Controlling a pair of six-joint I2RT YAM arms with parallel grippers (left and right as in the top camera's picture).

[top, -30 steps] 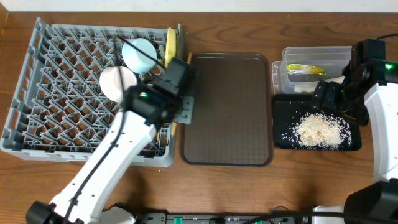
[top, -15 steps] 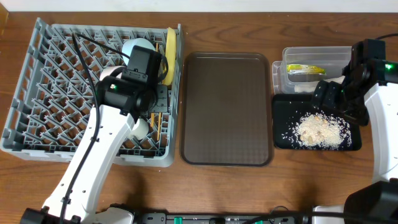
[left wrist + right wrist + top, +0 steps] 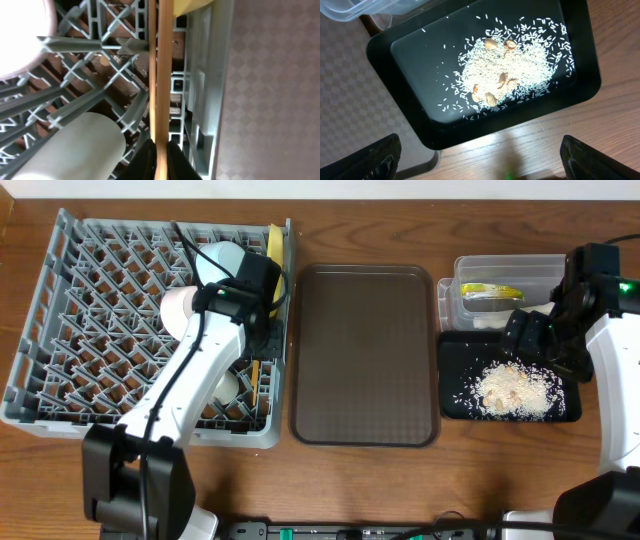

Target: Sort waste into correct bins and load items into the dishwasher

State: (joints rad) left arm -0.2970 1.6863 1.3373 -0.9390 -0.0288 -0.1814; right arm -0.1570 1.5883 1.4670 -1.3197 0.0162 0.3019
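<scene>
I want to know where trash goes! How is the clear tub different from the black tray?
The clear plastic tub is see-through and deeper; the black tray is dark and shallow. The tub holds a plastic wrapper; the tray holds rice-like food scraps. Both are rectangular and sit next to each other.

place: robot lab bench | cues: white robot arm (image 3: 185, 385), wooden table (image 3: 380, 480), staged dish rack (image 3: 90, 330)

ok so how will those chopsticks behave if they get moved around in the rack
The chopsticks look thin, straight and wooden, so probably stiff and light. Pinched at one spot by the left gripper, they may pivot. They could slip through gaps in the dish rack.
</scene>
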